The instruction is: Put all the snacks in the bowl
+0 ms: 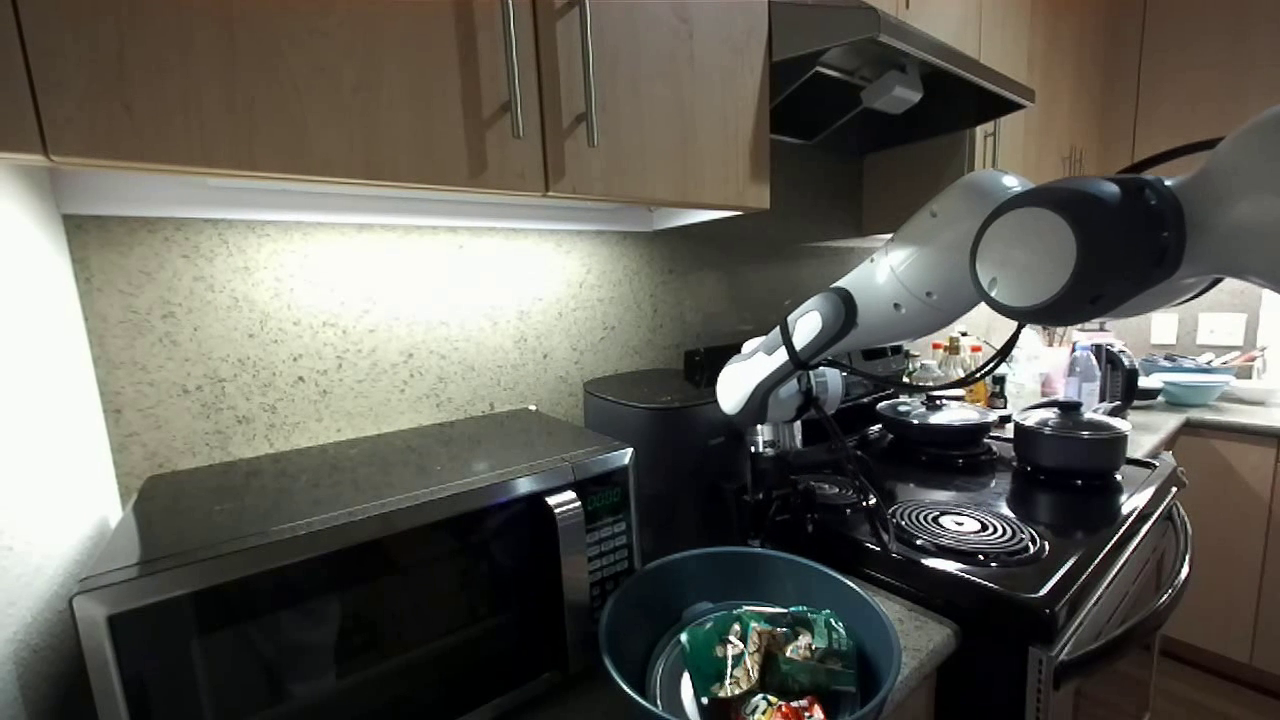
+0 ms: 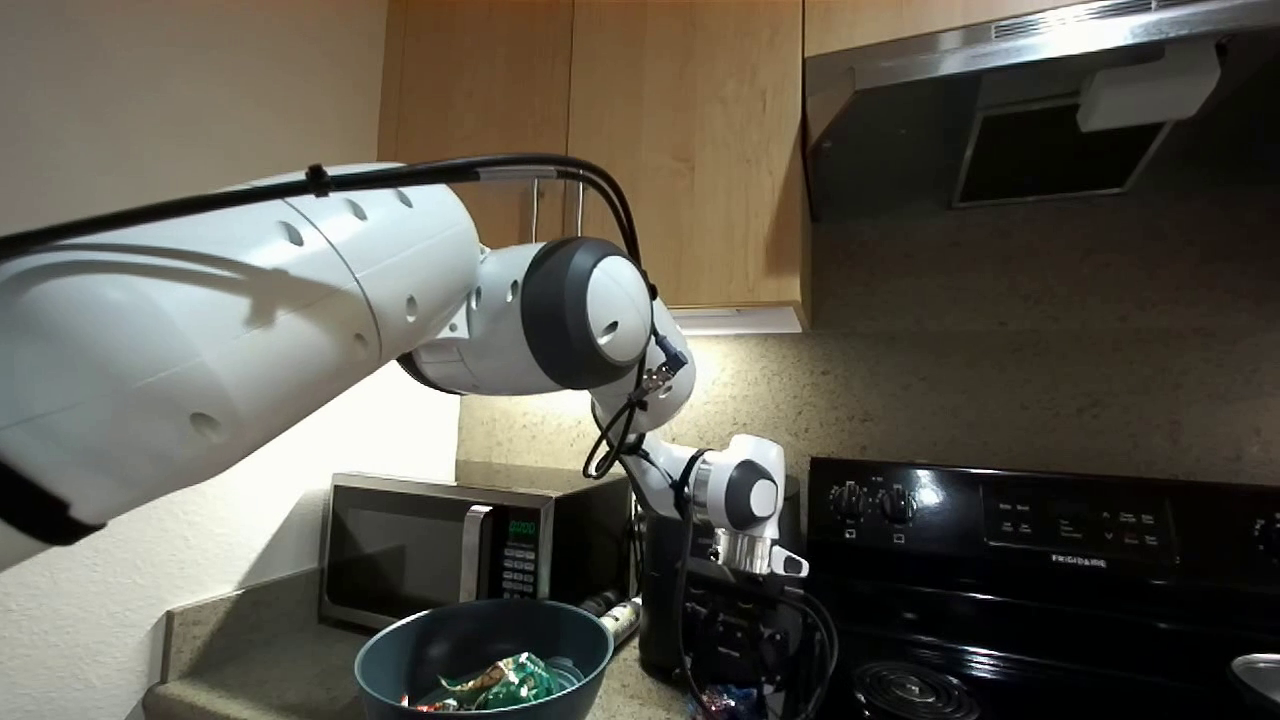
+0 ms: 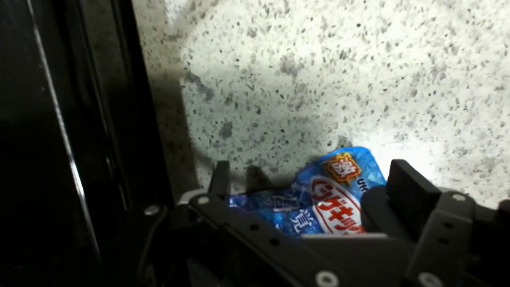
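Wrist view: the gripper [image 3: 312, 179] has its blocky black fingers spread wide on either side of a shiny, crinkly blue packet [image 3: 328, 199] on the speckled countertop [image 3: 287, 83], not pinching it afaict. The round, smooth-walled blue bowl [image 1: 765, 575] in both exterior views has crumpled green foil packets [image 1: 712, 650] and an orange-red packet [image 1: 790, 709] inside.

I'm standing in a kitchen: coil-burner stove [image 1: 1068, 528] with lidded pans [image 1: 1070, 448], a hood [image 1: 900, 58] above, a microwave [image 1: 350, 570], wooden cupboards [image 1: 290, 90], and bottles [image 1: 955, 360] further along, too small from here to read.
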{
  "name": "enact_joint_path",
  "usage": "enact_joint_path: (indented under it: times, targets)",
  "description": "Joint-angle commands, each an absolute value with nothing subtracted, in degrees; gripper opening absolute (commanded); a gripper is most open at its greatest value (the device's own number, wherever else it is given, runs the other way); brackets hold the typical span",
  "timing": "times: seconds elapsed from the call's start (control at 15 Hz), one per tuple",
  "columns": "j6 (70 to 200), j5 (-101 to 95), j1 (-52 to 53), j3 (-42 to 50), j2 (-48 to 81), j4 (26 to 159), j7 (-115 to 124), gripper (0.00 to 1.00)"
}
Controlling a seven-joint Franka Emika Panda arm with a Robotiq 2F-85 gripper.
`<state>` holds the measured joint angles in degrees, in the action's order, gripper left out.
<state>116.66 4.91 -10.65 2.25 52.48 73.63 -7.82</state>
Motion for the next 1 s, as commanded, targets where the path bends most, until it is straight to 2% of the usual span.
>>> enact_joint_path:
  times: [0.0, 0.87, 0.93]
  targets:
    - [122.6, 5.0, -8.7, 2.5, 44.8, 79.1, -4.1, 1.0]
    - [121.3, 3.1, -3.6, 3.3, 19.7, 98.1, 2.9, 1.0]
    - [120.3, 4.0, -4.5, 2.8, 25.0, 91.3, 0.7, 1.0]
